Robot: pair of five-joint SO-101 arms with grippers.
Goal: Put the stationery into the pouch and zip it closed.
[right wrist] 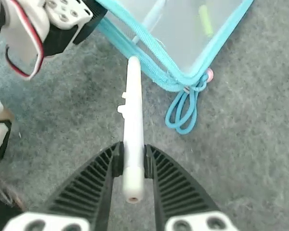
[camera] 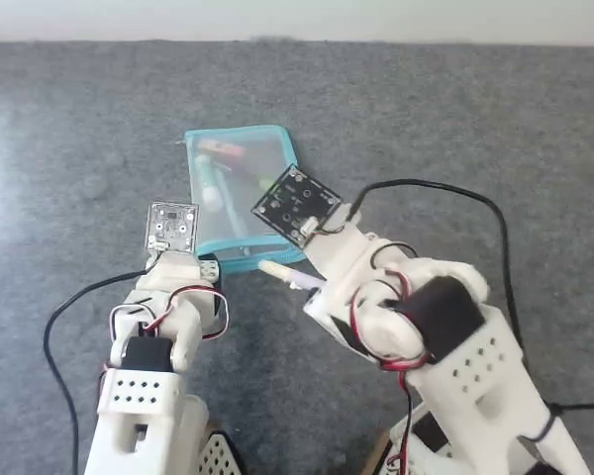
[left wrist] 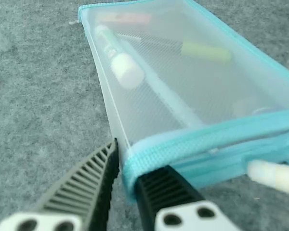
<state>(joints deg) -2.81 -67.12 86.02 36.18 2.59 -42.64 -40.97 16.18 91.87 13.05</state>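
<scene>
A see-through pouch point(camera: 240, 193) with a blue rim is laid flat on the grey table point(camera: 79, 148). It is seen near the middle, a bit toward the far edge. Its zip side is turned toward the near edge, where the two arms are.

The left claw point(left wrist: 127, 166) is closed on the near left corner of the pouch. The blue zip rim is pinched between its two dark fingers point(left wrist: 94, 183).

A white pen point(right wrist: 133, 125) is held tight in the right claw point(right wrist: 133, 161). The pen is gripped near its back end and is pointed at the pouch. Its tip is placed right at the zip side, touching the blue rim.

Some things are seen inside the pouch: a white stick point(left wrist: 118, 57), a yellow-green one point(left wrist: 206, 52) and a pink one point(left wrist: 125, 19).

A blue loop of cord point(right wrist: 183, 108) is tied on at the near right corner of the pouch and is left lying on the table.
</scene>
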